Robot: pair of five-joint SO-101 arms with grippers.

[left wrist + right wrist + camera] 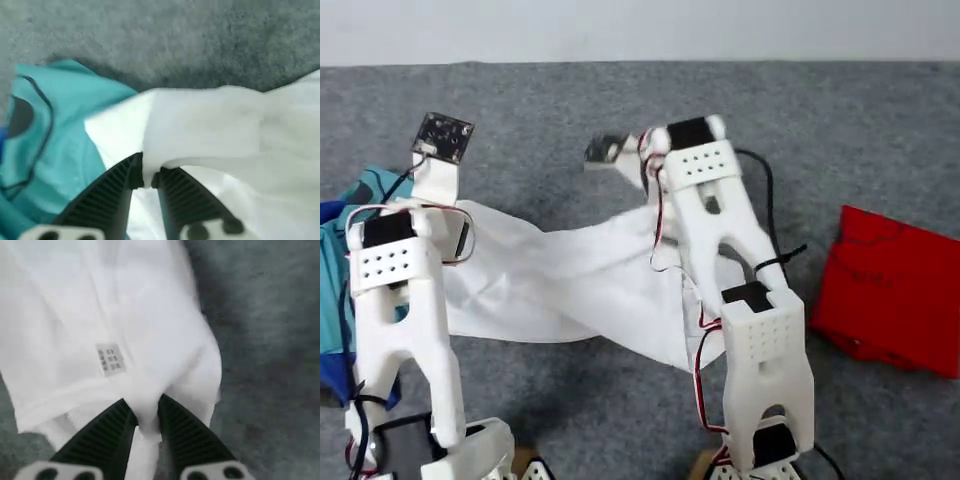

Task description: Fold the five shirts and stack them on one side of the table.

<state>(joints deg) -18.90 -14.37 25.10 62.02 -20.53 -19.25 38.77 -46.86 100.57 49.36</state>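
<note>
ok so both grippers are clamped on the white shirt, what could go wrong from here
The left gripper and right gripper each pinch only a small bit of the white shirt; a pull could slip it free. The teal shirt lies right beside the left pinch and might get dragged along. The white cloth is bunched between the arms, so the fold may come out crooked.

left claw [147, 180]: pinching white shirt [215, 130] edge | teal shirt [60, 125] beside | grey carpet [175, 40]
</note>
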